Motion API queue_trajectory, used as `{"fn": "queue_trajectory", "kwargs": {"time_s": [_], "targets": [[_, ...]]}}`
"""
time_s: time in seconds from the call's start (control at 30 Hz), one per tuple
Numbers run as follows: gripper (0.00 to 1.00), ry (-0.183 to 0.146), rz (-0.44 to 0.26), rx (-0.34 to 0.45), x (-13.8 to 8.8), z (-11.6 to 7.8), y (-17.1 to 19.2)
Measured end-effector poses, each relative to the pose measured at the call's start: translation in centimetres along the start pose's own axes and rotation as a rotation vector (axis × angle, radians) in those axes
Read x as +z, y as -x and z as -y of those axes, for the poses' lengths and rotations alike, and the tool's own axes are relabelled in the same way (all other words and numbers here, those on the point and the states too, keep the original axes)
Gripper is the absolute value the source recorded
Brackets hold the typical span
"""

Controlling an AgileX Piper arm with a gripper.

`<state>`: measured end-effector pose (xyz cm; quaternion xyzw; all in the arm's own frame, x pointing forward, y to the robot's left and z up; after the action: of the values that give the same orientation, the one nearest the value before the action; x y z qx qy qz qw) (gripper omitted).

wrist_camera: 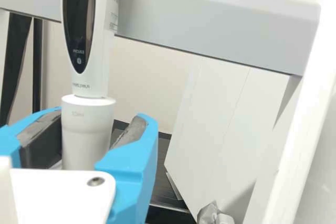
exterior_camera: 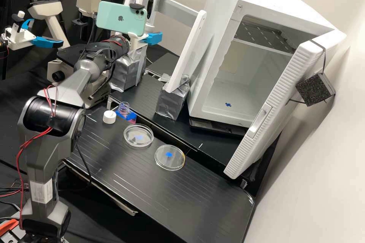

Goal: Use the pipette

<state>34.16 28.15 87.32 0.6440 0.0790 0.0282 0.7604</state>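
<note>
In the high view my gripper [exterior_camera: 153, 38] is at the back, beside the stand, shut on the lower body of the white pipette [exterior_camera: 156, 7]. The pipette stands upright by the stand's grey rail, its red button on top. In the wrist view my gripper [wrist_camera: 88, 137] has its blue fingers on either side of the white pipette [wrist_camera: 88, 114], whose dark display is above them. A small bottle [exterior_camera: 124, 109] of pink liquid sits in a blue holder next to a white cap [exterior_camera: 109, 117]. Two clear round dishes [exterior_camera: 137, 141] [exterior_camera: 171, 162] lie on the bench.
The white stand [exterior_camera: 185, 55] has taped feet. Right of it, a white incubator [exterior_camera: 218, 51] has its door [exterior_camera: 254, 121] swung wide. A microscope [exterior_camera: 49, 9] and another gripper with blue fingers are at the back left. A mint phone [exterior_camera: 114, 17] is mounted on my arm.
</note>
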Motion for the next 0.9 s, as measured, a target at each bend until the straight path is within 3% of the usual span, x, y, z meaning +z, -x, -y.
{"fn": "queue_trajectory", "kwargs": {"time_s": [0.67,0.9], "targets": [[0.00,0.000,0.000,0.000,0.00,0.00,0.00],[0.00,-0.025,-0.008,0.006,-0.07,-0.06,0.00]]}}
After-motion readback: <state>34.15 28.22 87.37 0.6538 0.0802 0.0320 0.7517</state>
